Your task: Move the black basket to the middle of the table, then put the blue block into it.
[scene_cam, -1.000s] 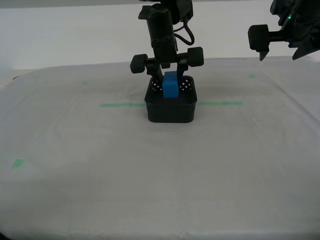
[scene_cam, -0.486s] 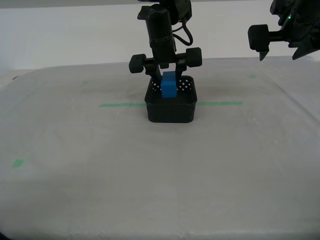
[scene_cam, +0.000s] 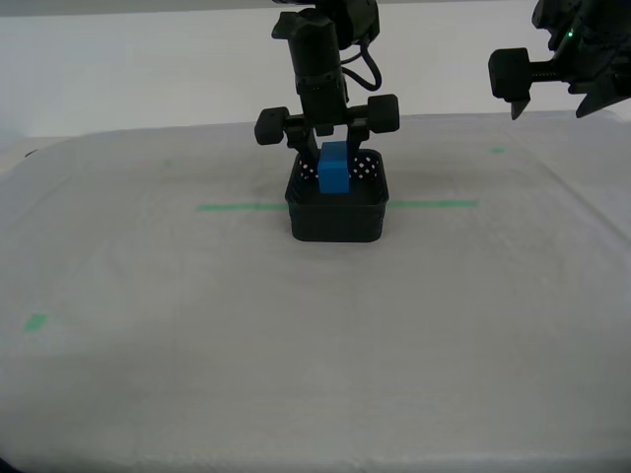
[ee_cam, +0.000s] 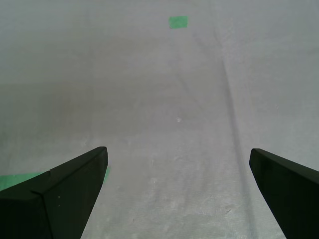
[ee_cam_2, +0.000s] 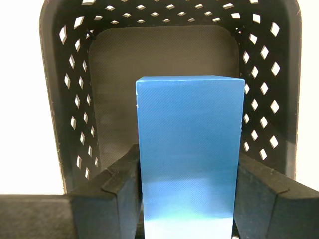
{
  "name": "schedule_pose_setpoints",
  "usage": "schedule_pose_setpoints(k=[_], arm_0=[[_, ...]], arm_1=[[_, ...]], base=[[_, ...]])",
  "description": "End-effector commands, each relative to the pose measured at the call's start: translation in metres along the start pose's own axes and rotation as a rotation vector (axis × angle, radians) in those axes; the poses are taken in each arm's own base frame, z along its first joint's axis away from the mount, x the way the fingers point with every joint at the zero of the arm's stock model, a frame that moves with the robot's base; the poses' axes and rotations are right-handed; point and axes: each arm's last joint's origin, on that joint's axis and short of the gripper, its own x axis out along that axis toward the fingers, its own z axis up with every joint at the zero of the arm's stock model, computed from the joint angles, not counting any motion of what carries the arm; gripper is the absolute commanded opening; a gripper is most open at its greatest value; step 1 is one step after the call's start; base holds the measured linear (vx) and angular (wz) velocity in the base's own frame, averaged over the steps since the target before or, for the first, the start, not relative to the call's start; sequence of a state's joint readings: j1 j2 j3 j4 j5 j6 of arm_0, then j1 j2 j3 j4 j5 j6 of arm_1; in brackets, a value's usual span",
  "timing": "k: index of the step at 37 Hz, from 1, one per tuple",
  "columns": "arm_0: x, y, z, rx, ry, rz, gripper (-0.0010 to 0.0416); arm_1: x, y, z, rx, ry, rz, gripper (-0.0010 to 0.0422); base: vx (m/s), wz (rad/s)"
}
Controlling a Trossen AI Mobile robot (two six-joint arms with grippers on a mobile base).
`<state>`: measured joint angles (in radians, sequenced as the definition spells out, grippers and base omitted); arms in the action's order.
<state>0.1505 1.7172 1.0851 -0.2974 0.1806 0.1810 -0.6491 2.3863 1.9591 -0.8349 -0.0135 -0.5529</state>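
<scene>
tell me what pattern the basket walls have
Black basket walls dotted with small diamond-shaped holes, clearest in the second wrist view.

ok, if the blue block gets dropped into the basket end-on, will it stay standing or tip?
The blue block looks rigid, taller than wide, so it may topple. The black basket walls would likely contain it. Flat matte faces suggest no rolling.

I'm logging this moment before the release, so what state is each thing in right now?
blue block: upright, clamped in my second hand, lower part inside the basket; not visibly resting on the floor.
black basket: upright on the table, astride the green tape line, floor bare.
my first hand: open, empty, raised at the exterior view's right.
</scene>
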Motion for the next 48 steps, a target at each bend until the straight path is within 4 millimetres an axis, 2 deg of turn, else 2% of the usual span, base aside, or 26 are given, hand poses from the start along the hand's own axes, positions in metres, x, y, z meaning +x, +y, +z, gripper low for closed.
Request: schedule_pose_setpoints(k=[1,12,16,20,22,37,48], arm_0=[[0.000,0.000,0.000,0.002,-0.003,0.001,0.0399],[0.000,0.000,0.000,0.002,-0.004,0.001,0.0399],[0.000,0.000,0.000,0.002,-0.004,0.001,0.0399],[0.000,0.000,0.000,0.002,-0.004,0.001,0.0399],[0.000,0.000,0.000,0.002,-0.004,0.001,0.0399],[0.000,0.000,0.001,0.002,-0.005,0.001,0.0398],[0.000,0.000,0.001,0.003,-0.006,0.001,0.0399]], arm_1=[[0.000,0.000,0.000,-0.007,-0.001,0.001,0.0227],[0.000,0.000,-0.001,0.000,0.004,0.004,0.0410],[0.000,0.000,-0.001,0.000,0.007,0.004,0.0387],[0.000,0.000,-0.001,0.000,0.007,0.005,0.0407],[0.000,0.000,-0.001,0.000,0.010,0.001,0.0396],[-0.002,0.000,-0.003,0.006,0.039,-0.015,0.0401],[-0.025,-0.004,0.003,0.084,0.066,-0.018,0.0401]], base=[[0.000,0.000],[0.000,0.000],[0.000,0.000],[0.000,0.000],[0.000,0.000],[0.000,0.000],[0.000,0.000]])
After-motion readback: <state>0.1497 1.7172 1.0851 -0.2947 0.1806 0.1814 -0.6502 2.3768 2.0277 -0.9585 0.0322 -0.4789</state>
